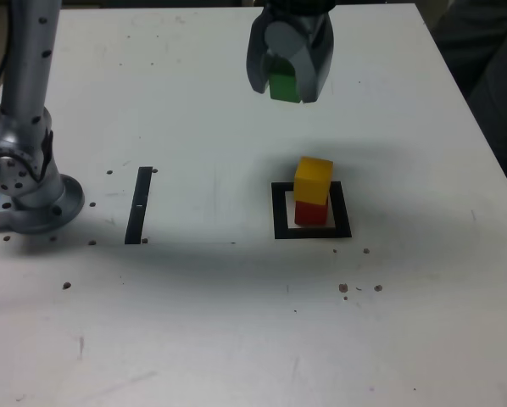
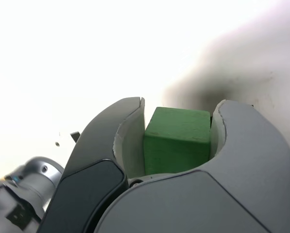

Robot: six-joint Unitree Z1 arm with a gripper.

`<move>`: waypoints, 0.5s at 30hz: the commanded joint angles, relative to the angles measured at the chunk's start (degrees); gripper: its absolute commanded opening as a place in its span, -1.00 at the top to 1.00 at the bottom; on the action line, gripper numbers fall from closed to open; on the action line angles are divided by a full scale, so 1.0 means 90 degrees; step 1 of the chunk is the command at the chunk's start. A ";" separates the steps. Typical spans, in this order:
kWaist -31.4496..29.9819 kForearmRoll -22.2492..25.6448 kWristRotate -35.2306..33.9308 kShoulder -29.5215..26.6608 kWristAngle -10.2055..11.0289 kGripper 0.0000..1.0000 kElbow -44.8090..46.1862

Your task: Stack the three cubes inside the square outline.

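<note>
At the exterior view's left, the arm's silver base [image 1: 29, 191] sits on the white counter [image 1: 236, 322], with its column rising out of frame. Just to the right of the base lies a thin black strip [image 1: 139, 205], flat on the counter and running away from the camera. Small dark specks are scattered over the counter around the strip and nearer the camera.

Further right, toward the middle of the exterior view, the jaws [image 1: 289, 85] hang well above the counter, pointing down. They are closed on the green cube [image 1: 282, 86], whose lower part shows between the two grey shells. In the wrist view the green cube [image 2: 178, 140] sits squarely between the pale inner pads, each side face touching a pad, so the jaws [image 2: 178, 124] are only as far apart as the cube is wide. The counter behind it in that view is washed out by glare, and I cannot tell what lies there.

Nearer the camera than the jaws, and slightly to the exterior view's right, is the square outline [image 1: 312, 211]. The red cube [image 1: 311, 212] rests inside it on the pale centre, and the yellow cube [image 1: 313, 181] stands on top of the red one, seemingly turned a little off its edges. The green cube is well apart from this pair, up in the air
</note>
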 commanded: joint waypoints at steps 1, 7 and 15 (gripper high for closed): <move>-0.0110 0.0053 -0.0217 -0.0047 -0.0048 0.29 0.0023; -0.0394 0.0190 -0.0814 -0.0035 -0.0171 0.29 -0.0012; -0.0792 0.0242 -0.1235 -0.0009 -0.0474 0.28 -0.0082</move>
